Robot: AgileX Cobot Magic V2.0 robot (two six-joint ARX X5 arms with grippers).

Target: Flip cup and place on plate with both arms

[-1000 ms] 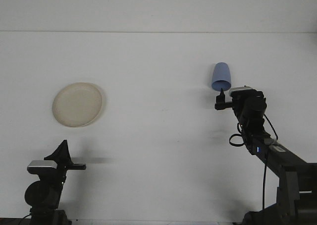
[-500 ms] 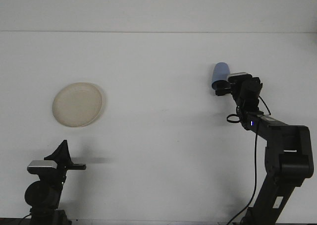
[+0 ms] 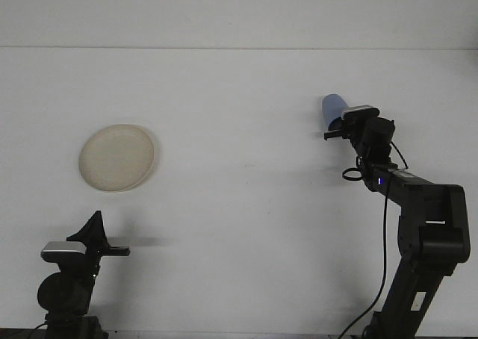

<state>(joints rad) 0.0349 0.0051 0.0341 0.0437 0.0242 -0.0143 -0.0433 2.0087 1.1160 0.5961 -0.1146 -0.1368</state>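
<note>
Reaching forward with its elbow raised, the right gripper (image 3: 334, 128) clamps the blue cup (image 3: 331, 109), which tilts just beyond it. No writing is legible. The plate (image 3: 118, 157) lies far left; the left gripper (image 3: 97, 234) rests low, its opening unclear.

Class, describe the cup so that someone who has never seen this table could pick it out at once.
Start at the white table and look to its right half, where the raised right arm ends in the right pincer. The blue cup sits at that pincer's tip, tilted. It is the only blue thing; the cream plate lies flat far to the left.
</note>
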